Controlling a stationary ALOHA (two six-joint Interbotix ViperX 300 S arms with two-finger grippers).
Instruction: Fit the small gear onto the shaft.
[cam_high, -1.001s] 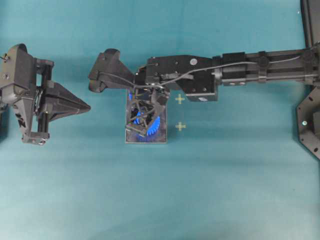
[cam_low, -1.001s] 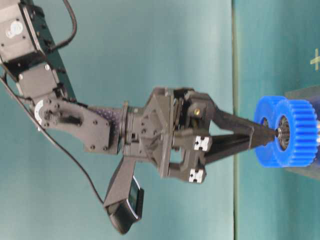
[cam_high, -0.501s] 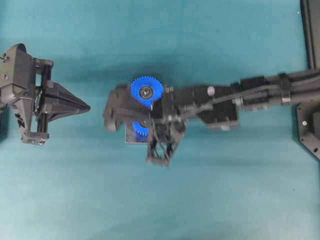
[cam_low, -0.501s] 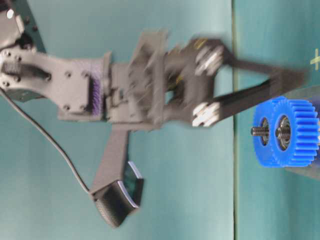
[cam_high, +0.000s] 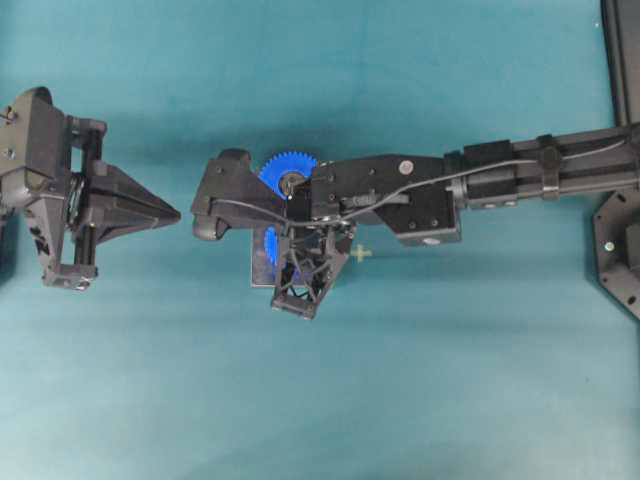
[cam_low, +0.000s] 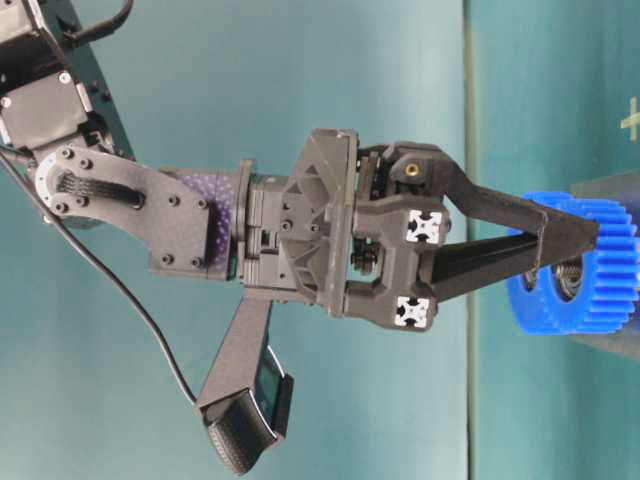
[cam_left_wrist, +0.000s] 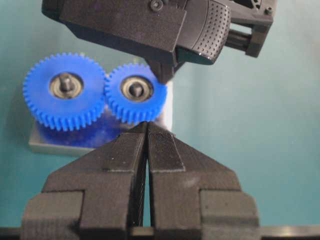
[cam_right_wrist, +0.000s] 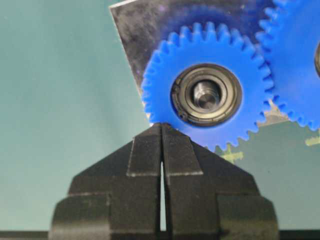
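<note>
Small gear (cam_right_wrist: 206, 93) lies flat on the grey plate (cam_right_wrist: 145, 25), threaded on the shaft (cam_right_wrist: 205, 95), which points straight up, teeth meshed with the larger gear (cam_left_wrist: 64, 90); right gripper (cam_right_wrist: 161, 127) hovers closed beside it, left gripper (cam_left_wrist: 146, 128) closed nearby

No legible text, labels or numbers on any surface in these views.

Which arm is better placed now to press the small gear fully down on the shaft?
Probably the right. Its shut gripper hovers at the small gear's rim, the shaft showing through the hub. The left gripper, also shut, rests apart from the plate.
</note>
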